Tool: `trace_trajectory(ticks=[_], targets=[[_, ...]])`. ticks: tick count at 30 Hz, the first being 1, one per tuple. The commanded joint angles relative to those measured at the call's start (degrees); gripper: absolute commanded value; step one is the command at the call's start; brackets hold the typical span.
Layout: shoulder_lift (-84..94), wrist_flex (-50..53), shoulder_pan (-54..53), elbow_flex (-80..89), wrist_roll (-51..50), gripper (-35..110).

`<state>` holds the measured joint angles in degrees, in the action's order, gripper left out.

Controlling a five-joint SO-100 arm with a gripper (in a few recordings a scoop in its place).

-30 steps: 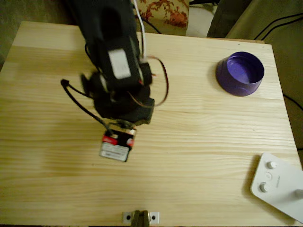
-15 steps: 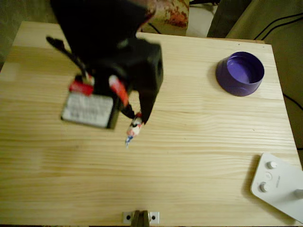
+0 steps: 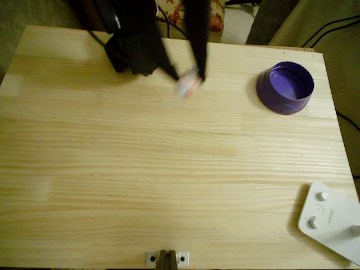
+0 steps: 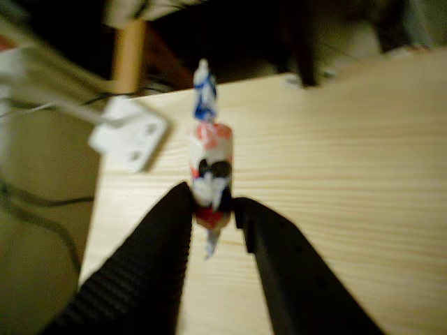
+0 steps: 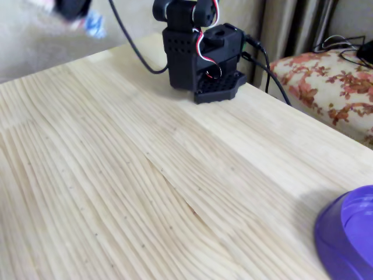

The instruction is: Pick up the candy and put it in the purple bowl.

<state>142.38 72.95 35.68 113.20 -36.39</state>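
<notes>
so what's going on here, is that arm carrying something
Yes. The black robot arm has a wrapped candy pinched between its fingers, lifted clear of the wooden table. In the overhead view the candy hangs near the table's far edge, left of the purple bowl, which looks empty. So the pick is done and the drop into the bowl is not. A white device with knobs sits at the near right corner.
</notes>
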Motion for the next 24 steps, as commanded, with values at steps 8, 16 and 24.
trace_trajectory(ticks=[8,16,24], targets=[[6.1,-6.0,16.3,-5.9,4.5,4],[2.6,-13.5,26.9,-5.4,9.6,4],[-5.5,-16.6,37.3,-6.1,15.6,4]])
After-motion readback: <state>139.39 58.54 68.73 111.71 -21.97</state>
